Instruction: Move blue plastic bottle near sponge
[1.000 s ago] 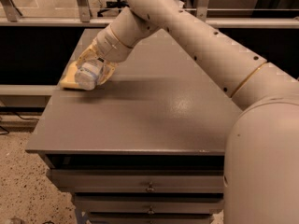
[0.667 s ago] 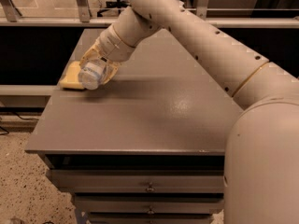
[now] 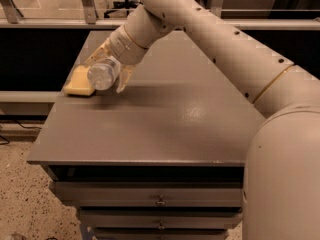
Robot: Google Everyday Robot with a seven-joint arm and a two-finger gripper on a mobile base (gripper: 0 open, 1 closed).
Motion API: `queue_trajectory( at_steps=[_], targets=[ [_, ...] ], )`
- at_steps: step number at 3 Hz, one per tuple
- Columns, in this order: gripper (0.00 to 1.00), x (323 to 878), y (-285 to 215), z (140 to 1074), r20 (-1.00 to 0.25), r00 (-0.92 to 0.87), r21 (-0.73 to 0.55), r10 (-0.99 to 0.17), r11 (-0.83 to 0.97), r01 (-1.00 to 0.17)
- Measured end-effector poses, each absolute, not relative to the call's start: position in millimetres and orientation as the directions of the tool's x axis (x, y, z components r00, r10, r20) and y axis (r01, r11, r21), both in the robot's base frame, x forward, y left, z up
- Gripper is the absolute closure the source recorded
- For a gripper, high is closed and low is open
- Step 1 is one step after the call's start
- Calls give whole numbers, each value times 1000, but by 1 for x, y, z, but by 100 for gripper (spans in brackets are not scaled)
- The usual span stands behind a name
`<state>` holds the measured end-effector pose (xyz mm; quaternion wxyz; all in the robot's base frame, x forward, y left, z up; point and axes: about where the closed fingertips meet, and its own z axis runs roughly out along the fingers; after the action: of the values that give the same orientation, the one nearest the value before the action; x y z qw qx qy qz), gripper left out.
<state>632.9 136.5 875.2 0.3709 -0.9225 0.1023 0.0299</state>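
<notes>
The gripper (image 3: pixel 107 72) was open around the blue plastic bottle (image 3: pixel 102 76), a clear, pale cylinder seen end-on, apparently touching the pale yellow sponge (image 3: pixel 77 84). Both were at the table's (image 3: pixel 150 129) far left edge.

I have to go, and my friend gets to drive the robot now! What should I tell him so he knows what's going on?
Gripper: over the table's far left corner, open around the blue plastic bottle, one finger on each side of it.
Bottle: lying sideways between the fingers, its end facing the camera, right next to the sponge.
Sponge: flat on the table by the left edge.
Done: the bottle has been brought to the sponge.
Left: pull the arm away without bumping either thing.
</notes>
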Motion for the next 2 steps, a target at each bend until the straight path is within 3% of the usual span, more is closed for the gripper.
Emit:
queue_trajectory(
  at_steps=[2],
  targets=[
    [0,632,138,874,-134,977,-678,-165,-704,-212]
  ],
)
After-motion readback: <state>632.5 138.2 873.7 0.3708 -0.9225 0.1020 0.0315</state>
